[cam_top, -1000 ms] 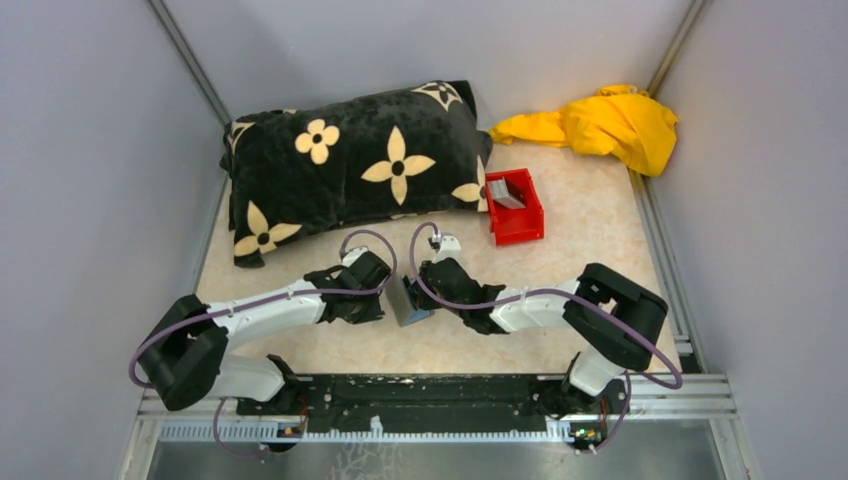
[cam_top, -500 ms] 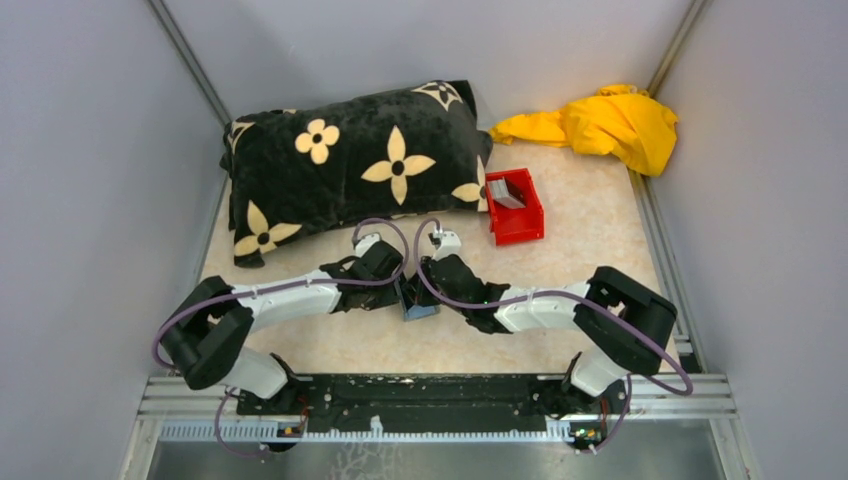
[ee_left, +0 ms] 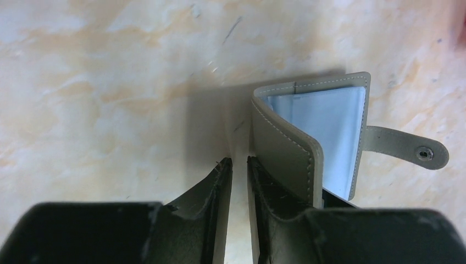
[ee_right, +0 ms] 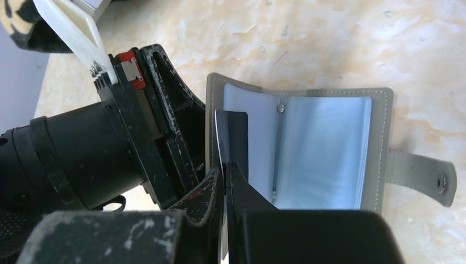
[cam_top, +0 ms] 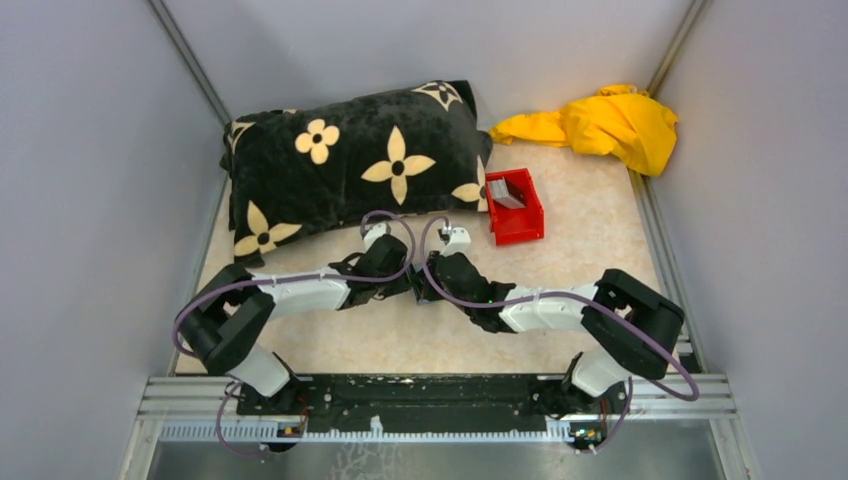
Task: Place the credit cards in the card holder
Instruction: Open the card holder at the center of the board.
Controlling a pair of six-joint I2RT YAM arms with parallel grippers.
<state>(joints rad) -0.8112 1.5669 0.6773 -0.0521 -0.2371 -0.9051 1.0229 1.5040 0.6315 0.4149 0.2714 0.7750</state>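
The grey card holder (ee_right: 324, 148) lies open on the table, its blue-tinted clear sleeves facing up and its snap tab (ee_right: 423, 173) out to the right. My right gripper (ee_right: 224, 168) is shut on a thin card (ee_right: 236, 137) held on edge over the holder's left half. My left gripper (ee_left: 238, 162) is nearly shut and empty. Its right finger (ee_left: 269, 187) rests against the outside of the holder's raised left flap (ee_left: 286, 143). In the top view the two grippers (cam_top: 400, 283) (cam_top: 428, 283) meet and hide the holder. More grey cards (cam_top: 505, 192) lie in the red bin (cam_top: 520, 228).
A black pillow with cream flowers (cam_top: 350, 165) lies just beyond the grippers. A yellow cloth (cam_top: 600, 125) sits at the far right corner. Grey walls close in both sides of the marbled tabletop (cam_top: 590, 230).
Both grippers have moved away from the near edge toward the pillow and closed in on each other. The holder, visible between them before, is now covered in the top view.
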